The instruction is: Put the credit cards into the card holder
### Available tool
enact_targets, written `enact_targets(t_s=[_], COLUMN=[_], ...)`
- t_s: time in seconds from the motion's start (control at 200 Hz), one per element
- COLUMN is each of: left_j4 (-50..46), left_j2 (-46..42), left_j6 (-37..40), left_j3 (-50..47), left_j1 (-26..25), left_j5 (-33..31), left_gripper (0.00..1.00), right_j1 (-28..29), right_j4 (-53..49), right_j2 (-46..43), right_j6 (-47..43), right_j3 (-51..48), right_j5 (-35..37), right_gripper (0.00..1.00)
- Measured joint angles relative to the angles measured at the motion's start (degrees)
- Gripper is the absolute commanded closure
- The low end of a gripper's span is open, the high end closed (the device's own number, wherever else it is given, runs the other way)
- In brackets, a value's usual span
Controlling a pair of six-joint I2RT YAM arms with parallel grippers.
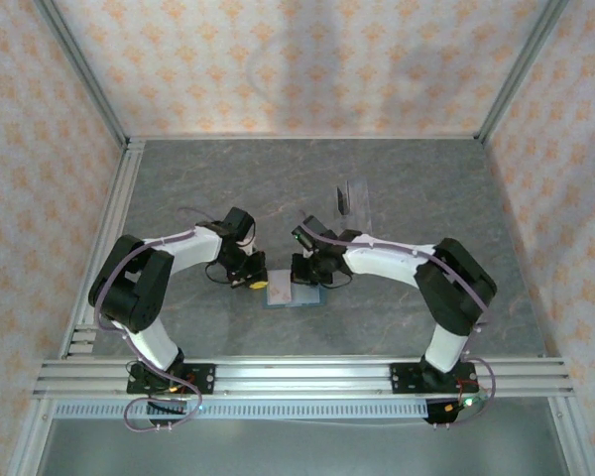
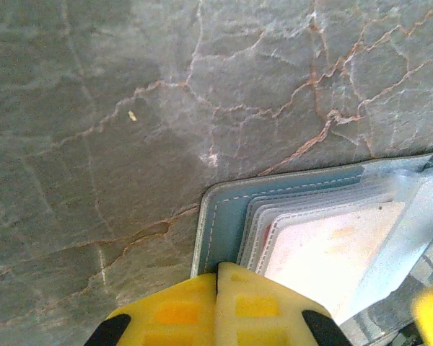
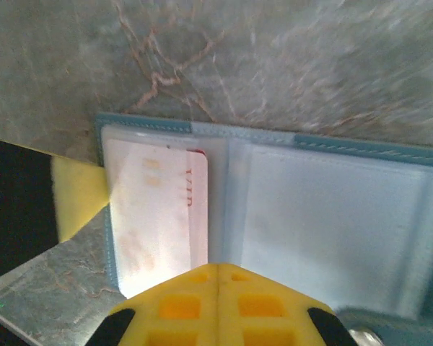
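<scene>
While both arms' fingers (image 2: pixel 173 313) (image 3: pixel 173 306) are closed, the card holder (image 3: pixel 332 216) holds one card (image 3: pixel 159 209).

One teal-blue folding card holder (image 1: pixel 283 296). One pale, red-edged plastic card (image 3: pixel 159 216) in its pocket. One clear transparent slotted stand (image 1: pixel 349 198).

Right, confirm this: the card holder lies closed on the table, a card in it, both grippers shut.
Wrong in one respect: the card holder lies open, not closed. The right wrist view shows it spread flat, the card in one side. The rest holds: left gripper and right gripper shut.
</scene>
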Motion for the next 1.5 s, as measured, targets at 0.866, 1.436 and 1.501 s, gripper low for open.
enact_targets(t_s=[0.866, 1.436, 1.501], left_j4=[0.96, 1.09, 1.09], left_j2=[-0.66, -0.74, -0.74], left_j6=[-0.02, 0.00, 0.00], left_j3=[-0.83, -0.94, -0.94], left_j1=[-0.02, 0.00, -0.02], left_j5=[0.00, -0.02, 0.00], left_gripper=[1.00, 1.00, 1.00], right_j1=[-0.26, -0.55, -0.55], right_j4=[-15.69, -16.24, -16.04], right_j2=[9.38, 11.41, 11.41], right_j6=[-9.55, -10.10, -9.94], right_j3=[12.28, 11.96, 11.93], right_j5=[11.41, 12.00, 11.87], right_gripper=[0.75, 0.84, 0.86])
